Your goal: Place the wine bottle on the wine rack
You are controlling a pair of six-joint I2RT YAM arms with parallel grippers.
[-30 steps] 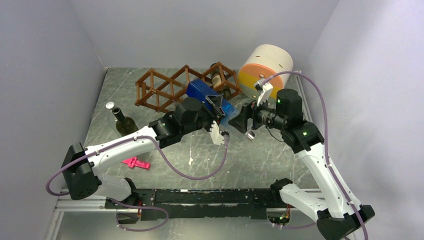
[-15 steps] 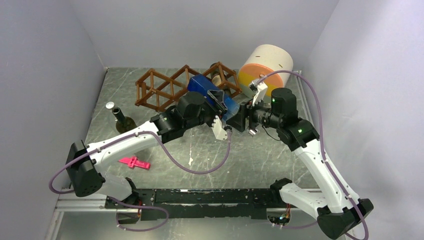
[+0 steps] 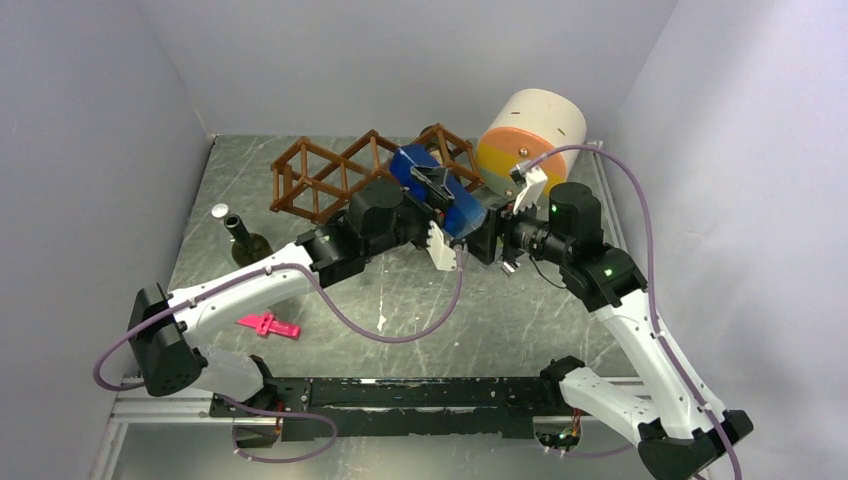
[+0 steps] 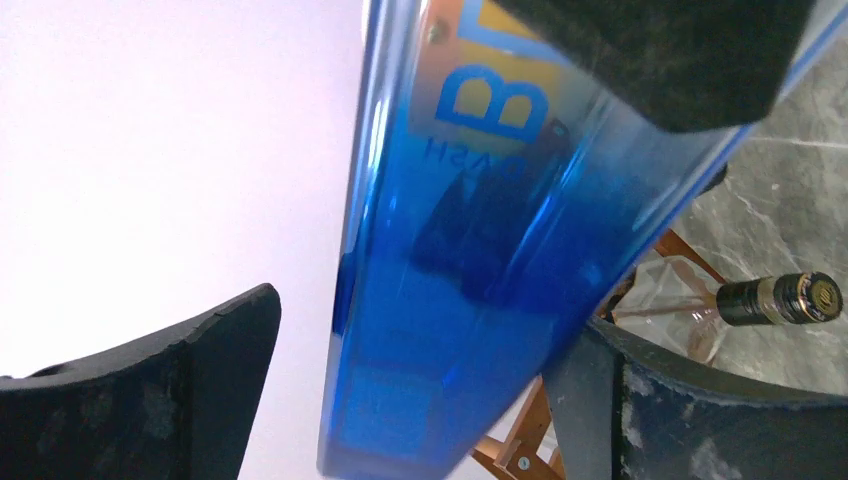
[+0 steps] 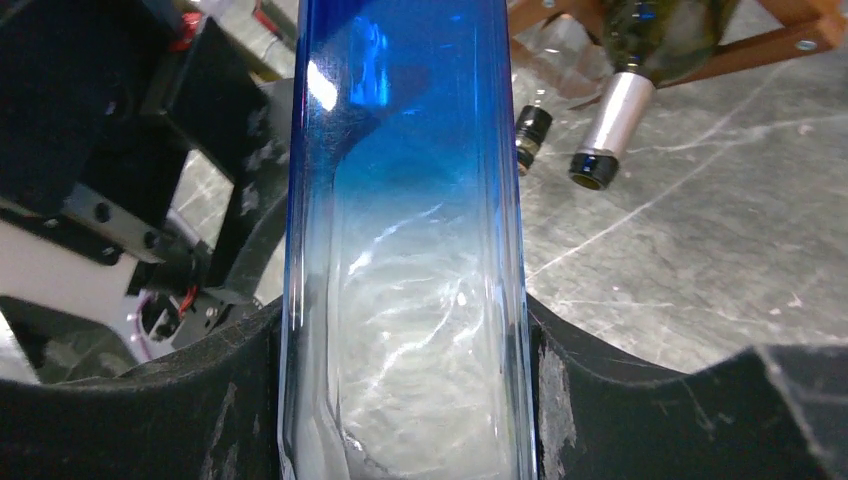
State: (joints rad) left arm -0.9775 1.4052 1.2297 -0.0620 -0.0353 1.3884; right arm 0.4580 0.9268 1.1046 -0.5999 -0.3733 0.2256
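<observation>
The right pincer (image 5: 405, 330) is pinching the blue wine bottle (image 5: 410, 250); the left pincer (image 4: 430, 320) is sitting spread around it. The bottle is hanging above the wine rack (image 3: 320, 180), over the end cell where a dark bottle (image 5: 612, 120) is lying, near the striped cylinder (image 3: 530, 135).

Right tool (image 5: 405, 310) clamped, left tool (image 4: 430, 320) wide open.

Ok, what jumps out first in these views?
A blue glass bottle at centre, clamped in the right gripper with the left gripper open around it, by the wooden wine rack's right end. A big cream, orange and yellow cylinder sits at back right.
</observation>
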